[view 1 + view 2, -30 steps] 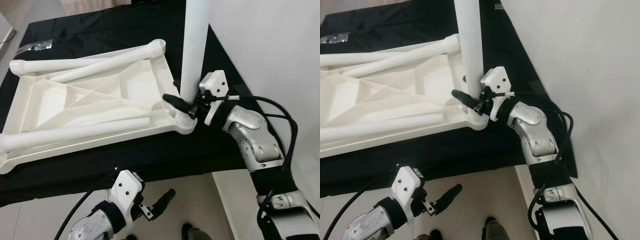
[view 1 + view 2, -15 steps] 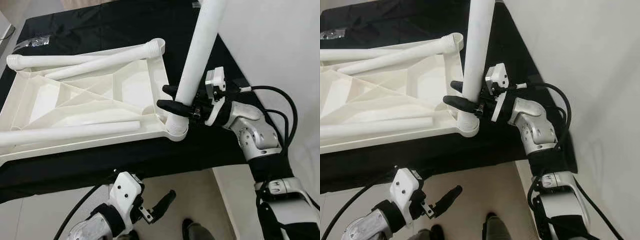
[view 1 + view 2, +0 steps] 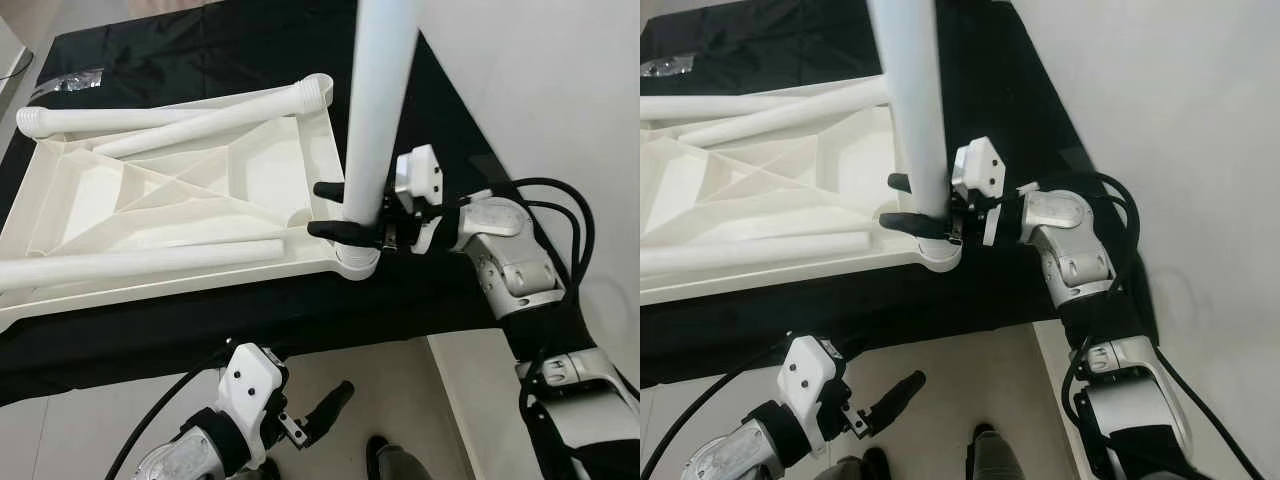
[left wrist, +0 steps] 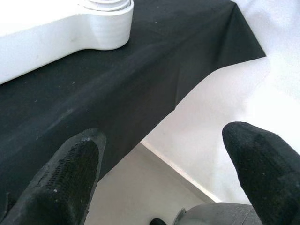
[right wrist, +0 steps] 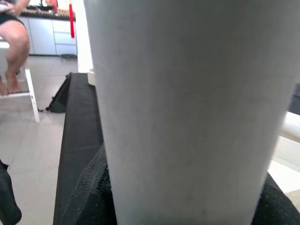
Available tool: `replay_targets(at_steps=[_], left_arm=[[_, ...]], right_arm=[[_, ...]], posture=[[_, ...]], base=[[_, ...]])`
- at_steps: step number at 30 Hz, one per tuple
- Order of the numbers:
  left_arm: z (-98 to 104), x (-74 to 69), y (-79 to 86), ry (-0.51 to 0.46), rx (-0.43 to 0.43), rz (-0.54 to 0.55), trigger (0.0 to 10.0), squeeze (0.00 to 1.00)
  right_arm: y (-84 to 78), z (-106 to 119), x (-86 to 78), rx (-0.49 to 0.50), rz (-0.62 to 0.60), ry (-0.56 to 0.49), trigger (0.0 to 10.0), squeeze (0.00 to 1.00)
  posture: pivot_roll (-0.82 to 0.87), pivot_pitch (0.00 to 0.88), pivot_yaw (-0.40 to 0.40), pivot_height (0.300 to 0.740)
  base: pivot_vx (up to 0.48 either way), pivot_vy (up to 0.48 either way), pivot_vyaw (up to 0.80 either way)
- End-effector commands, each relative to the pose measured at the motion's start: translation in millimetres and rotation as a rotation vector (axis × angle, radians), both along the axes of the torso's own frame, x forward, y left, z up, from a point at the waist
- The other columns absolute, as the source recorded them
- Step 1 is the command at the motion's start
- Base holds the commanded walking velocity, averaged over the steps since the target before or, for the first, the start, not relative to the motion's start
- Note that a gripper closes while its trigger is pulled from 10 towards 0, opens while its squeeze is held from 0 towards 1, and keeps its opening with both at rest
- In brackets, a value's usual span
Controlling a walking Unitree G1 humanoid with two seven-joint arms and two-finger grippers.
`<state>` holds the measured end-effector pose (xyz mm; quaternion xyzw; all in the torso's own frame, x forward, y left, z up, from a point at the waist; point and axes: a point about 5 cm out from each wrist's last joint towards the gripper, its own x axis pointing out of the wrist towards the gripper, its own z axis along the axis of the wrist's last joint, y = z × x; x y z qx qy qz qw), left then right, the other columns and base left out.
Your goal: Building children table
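White leg (image 3: 378, 110) is held upright in the corner socket (image 3: 357, 262) of the upturned tabletop (image 3: 190, 195), near the black cloth's (image 3: 470, 130) right front edge. Right gripper (image 3: 335, 210) is clamped around its base. Leg should be kept vertical and pressed straight down until seated. Left gripper (image 3: 322, 412) is idle below, fingers spread.
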<state>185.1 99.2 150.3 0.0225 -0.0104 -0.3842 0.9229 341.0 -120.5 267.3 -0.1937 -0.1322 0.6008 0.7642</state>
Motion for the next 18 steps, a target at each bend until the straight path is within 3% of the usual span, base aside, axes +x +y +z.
replay_targets(at_steps=[1, 6, 13, 18], left_arm=[[-4.9, -3.4, 0.3, 0.025, 0.020, -0.001, 10.0, 0.00], [-5.2, -3.0, 0.9, 0.027, 0.017, 0.000, 10.0, 0.00], [-5.2, -2.7, 0.7, 0.027, 0.013, 0.000, 10.0, 0.00], [-5.1, -3.1, 0.6, 0.027, 0.012, 0.002, 10.0, 0.00]], right_arm=[[-2.5, -45.4, 0.9, -0.117, -0.028, 0.170, 10.0, 0.00], [-2.7, -38.9, 1.2, -0.106, -0.015, 0.192, 10.0, 0.00], [-3.7, -16.9, -2.1, -0.001, 0.166, 0.231, 10.0, 0.00], [-2.6, -15.1, -0.6, -0.030, 0.210, 0.224, 10.0, 0.00]], posture=[[0.04, 0.371, 0.060, 0.740], [0.04, 0.369, 0.058, 0.740], [0.04, 0.369, 0.053, 0.740], [0.05, 0.370, 0.050, 0.740]], base=[[0.000, 0.000, 0.00], [0.000, 0.000, 0.00], [0.000, 0.000, 0.00], [0.000, 0.000, 0.00]])
